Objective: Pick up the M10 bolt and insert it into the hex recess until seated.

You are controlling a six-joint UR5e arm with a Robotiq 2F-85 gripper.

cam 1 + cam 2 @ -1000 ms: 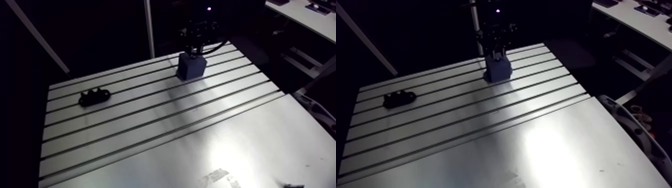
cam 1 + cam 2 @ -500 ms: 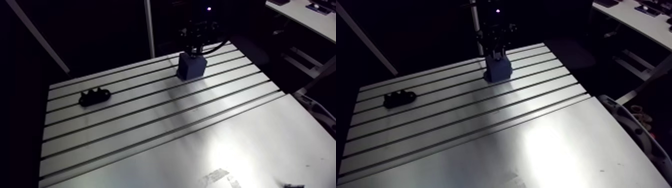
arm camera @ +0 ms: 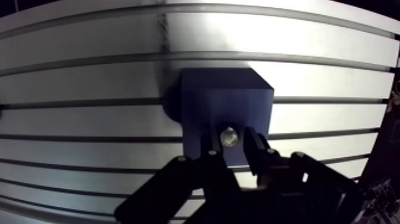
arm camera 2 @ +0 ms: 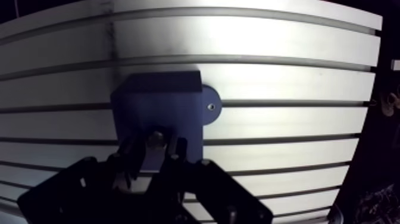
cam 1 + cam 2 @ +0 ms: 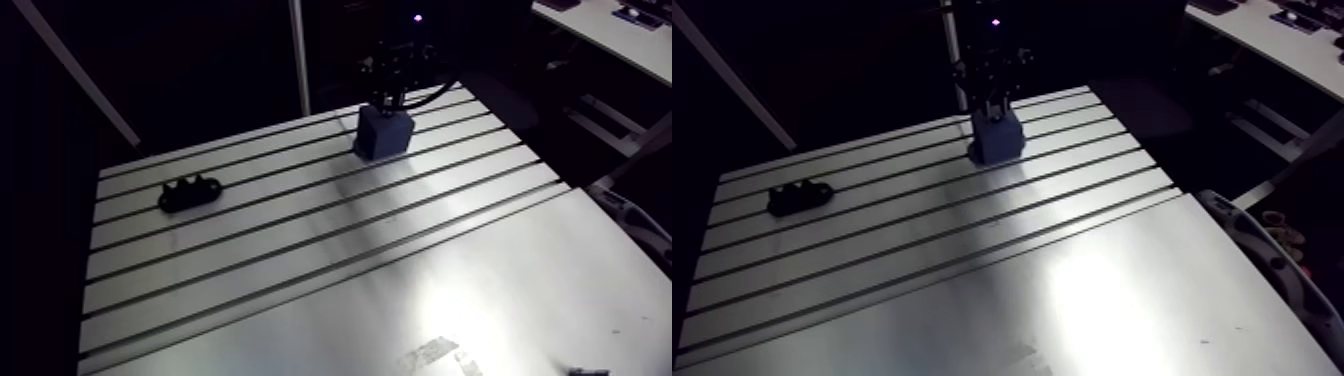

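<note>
Clamping the M10 bolt [image 3: 229,137] in the gripper [image 3: 232,146], with the two black fingers [image 3: 212,156] drawn in narrow against the pale, dull-metal hex head. Holding that head over the flat top of a matt blue block [image 3: 223,98], close to the block's edge nearest the fingers. Hiding the hex recess under the head, so not telling whether the shank is seated. Showing, in the wrist view, square-cut corners on the block and a rounded blue tab [image 4: 209,107] with one small hole, jutting from the block's foot and lying flat on the table [image 5: 300,262]. Gleaming across brushed aluminium ruled with long, dark, parallel slots. Standing the block near the table's far edge in the arm view, with broad bare surface on the near side. Leaving a lumpy black part [image 5: 190,192] well apart from the block, close to a side edge.
</note>
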